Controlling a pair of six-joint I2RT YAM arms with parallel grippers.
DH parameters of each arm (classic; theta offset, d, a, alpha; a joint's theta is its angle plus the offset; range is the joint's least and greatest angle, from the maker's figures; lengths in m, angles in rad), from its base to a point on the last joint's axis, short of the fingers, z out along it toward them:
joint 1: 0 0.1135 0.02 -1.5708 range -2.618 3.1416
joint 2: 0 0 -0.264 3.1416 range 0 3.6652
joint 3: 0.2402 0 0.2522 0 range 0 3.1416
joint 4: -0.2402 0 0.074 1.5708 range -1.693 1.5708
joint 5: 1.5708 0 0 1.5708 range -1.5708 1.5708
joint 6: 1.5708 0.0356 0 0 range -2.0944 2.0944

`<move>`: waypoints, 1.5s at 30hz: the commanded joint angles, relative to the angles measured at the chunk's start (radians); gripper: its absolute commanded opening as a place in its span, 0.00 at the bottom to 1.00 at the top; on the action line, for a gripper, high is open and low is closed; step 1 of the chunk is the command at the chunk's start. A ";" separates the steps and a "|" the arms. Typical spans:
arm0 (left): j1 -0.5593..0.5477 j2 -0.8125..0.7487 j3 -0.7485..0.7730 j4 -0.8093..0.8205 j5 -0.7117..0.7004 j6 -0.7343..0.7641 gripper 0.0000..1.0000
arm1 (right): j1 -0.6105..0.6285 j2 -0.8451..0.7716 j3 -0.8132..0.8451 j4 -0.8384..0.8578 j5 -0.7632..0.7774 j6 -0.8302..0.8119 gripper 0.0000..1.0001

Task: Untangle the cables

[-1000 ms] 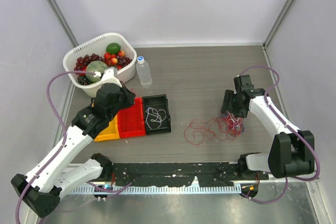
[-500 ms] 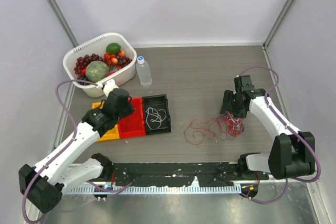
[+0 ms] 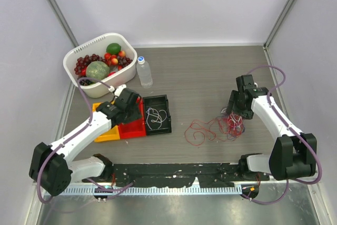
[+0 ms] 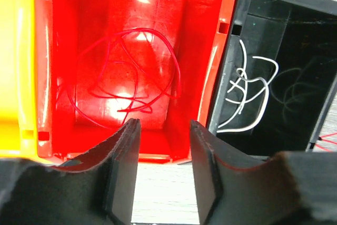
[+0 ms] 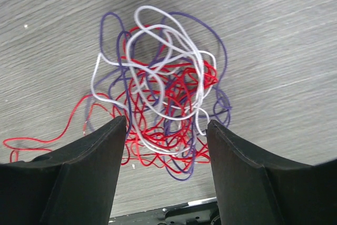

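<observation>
The cables [image 5: 163,98] lie in a tangle of red, white and purple loops on the table, also seen from above as a clump [image 3: 231,126] with red strands [image 3: 197,133] trailing left. My right gripper [image 5: 167,127] hovers open just above the tangle, touching nothing [image 3: 236,113]. Red cable [image 4: 126,85] lies coiled inside the red bin [image 4: 63,51]. A white cable [image 4: 247,90] lies in the black bin [image 4: 316,77]. My left gripper [image 4: 164,125] hangs open and empty over the red bin's near edge [image 3: 131,111].
A yellow bin [image 4: 13,51] adjoins the red one on the left. A white basket [image 3: 100,90] of fruit and a water bottle [image 3: 144,72] stand behind the bins. Side walls close in the table.
My left arm has swung down from near the basket to over the red bin, and its jaws have opened. The right arm has barely moved.
</observation>
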 commanded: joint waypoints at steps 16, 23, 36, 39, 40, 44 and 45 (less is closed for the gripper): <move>-0.089 0.010 0.153 0.464 0.511 0.246 0.71 | 0.089 0.148 0.071 0.066 -0.396 -0.009 0.65; -0.299 0.344 0.415 0.437 0.576 0.548 0.73 | 0.142 0.113 0.140 0.029 -0.240 0.057 0.66; -0.508 0.684 0.574 0.323 0.432 0.821 0.74 | 0.002 -0.062 0.054 -0.092 -0.118 0.129 0.66; -0.527 0.734 0.569 0.351 0.444 0.854 0.75 | 0.000 -0.054 0.027 -0.080 -0.157 0.131 0.66; -0.528 0.749 0.575 0.351 0.439 0.864 0.74 | 0.000 -0.044 0.022 -0.077 -0.158 0.131 0.66; -0.531 0.794 0.592 0.353 0.370 0.890 0.73 | 0.000 -0.021 0.002 -0.051 -0.175 0.132 0.66; -0.533 0.803 0.601 0.342 0.361 0.904 0.71 | 0.002 -0.016 -0.007 -0.044 -0.190 0.132 0.66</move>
